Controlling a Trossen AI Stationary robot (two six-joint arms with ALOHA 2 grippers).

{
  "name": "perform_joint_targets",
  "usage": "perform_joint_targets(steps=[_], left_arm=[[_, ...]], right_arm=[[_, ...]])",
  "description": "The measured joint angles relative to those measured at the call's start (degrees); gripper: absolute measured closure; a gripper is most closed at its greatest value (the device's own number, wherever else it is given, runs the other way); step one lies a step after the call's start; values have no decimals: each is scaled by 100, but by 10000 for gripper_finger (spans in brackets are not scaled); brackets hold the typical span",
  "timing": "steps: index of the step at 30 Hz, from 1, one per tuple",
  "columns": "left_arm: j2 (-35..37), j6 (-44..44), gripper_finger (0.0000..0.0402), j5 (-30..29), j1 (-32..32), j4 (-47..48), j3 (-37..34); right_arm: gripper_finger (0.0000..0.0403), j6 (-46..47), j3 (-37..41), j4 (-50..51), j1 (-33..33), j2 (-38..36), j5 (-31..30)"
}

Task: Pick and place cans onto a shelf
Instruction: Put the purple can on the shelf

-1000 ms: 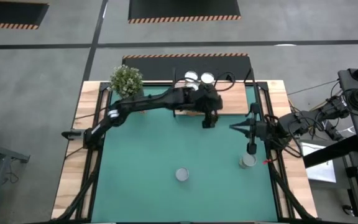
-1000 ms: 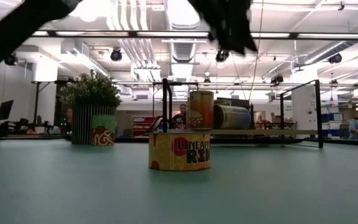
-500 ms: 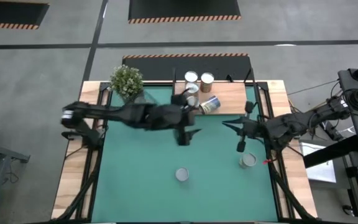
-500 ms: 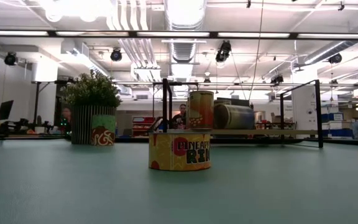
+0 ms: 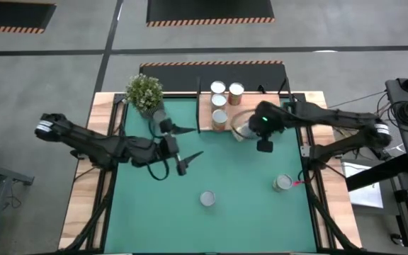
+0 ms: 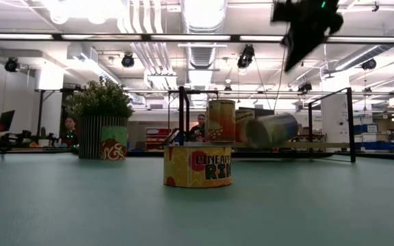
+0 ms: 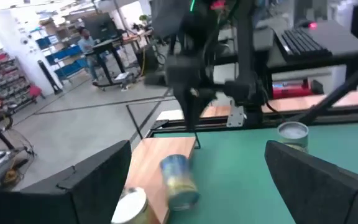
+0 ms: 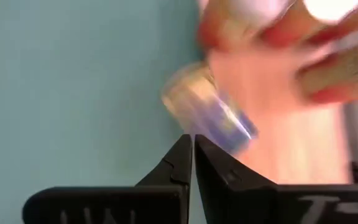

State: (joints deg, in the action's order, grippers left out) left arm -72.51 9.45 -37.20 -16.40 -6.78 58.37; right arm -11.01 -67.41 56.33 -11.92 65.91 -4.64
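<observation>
Swung in over the shelf (image 5: 250,113) at desk's far edge: right hand (image 5: 265,145), fingers pressed together, empty. Pulled back toward desk's left side: left hand (image 5: 184,152), spread wide, empty. Tipped can (image 5: 241,129) lying on shelf beside four upright; two cans (image 5: 207,199) still on mat.

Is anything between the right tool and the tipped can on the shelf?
Nothing visible. The right tool, fingers shut, hangs just above and beside the tipped can lying on the shelf; the upright cans stand on its far side.
</observation>
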Motion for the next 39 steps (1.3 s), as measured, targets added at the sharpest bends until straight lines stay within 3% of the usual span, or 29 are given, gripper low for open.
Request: perform_joint_targets(steps=[3, 9, 16, 21, 29, 35, 39], left_arm=[[318, -212, 49, -3, -21, -117, -347], [780, -494, 49, 1, -130, -159, -769], [951, -664, 49, 5, -208, -137, -1050], [922, -695, 49, 5, -205, -138, -1060], [912, -684, 49, 7, -205, -185, -1042], [901, -697, 49, 8, -205, -228, -1042], [888, -701, 49, 8, -205, -290, -1042]], right_arm=[[394, -292, -117, 241, -377, 361, 588], [394, -567, 118, 14, -176, 566, 551], [394, 266, 667, -458, 326, 527, 558], [377, 1388, 795, -504, 382, 546, 545], [258, 2010, 760, 89, 1008, 636, 1052], [150, 2471, 752, 124, 2143, 673, 1106], [105, 2837, 770, 125, 2898, 977, 895]])
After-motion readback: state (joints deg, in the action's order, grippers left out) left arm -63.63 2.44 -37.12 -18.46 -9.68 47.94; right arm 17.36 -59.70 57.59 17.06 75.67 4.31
